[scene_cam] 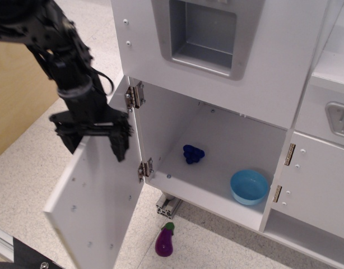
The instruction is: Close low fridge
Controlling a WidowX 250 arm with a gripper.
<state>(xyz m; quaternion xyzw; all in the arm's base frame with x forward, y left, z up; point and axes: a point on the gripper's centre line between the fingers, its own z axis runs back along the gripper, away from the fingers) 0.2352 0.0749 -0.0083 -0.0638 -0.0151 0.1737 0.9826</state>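
Note:
The low fridge [217, 151] stands open, showing its white interior. Its large flat white door [99, 196] swings out to the left on two metal hinges [134, 96]; its inner face is toward me and the handle is hidden. My black gripper [96, 147] hangs over the door's top edge, left of the upper hinge. Its two fingers [120, 147] are spread apart, one on each side of the door edge. I cannot tell whether they touch the door.
A blue lumpy toy [193, 153] and a light blue bowl [249, 186] sit inside the fridge. A purple toy eggplant [164, 240] lies on the floor below it. The grey recessed dispenser panel [203, 31] is above; a smaller cabinet door [317, 185] is right.

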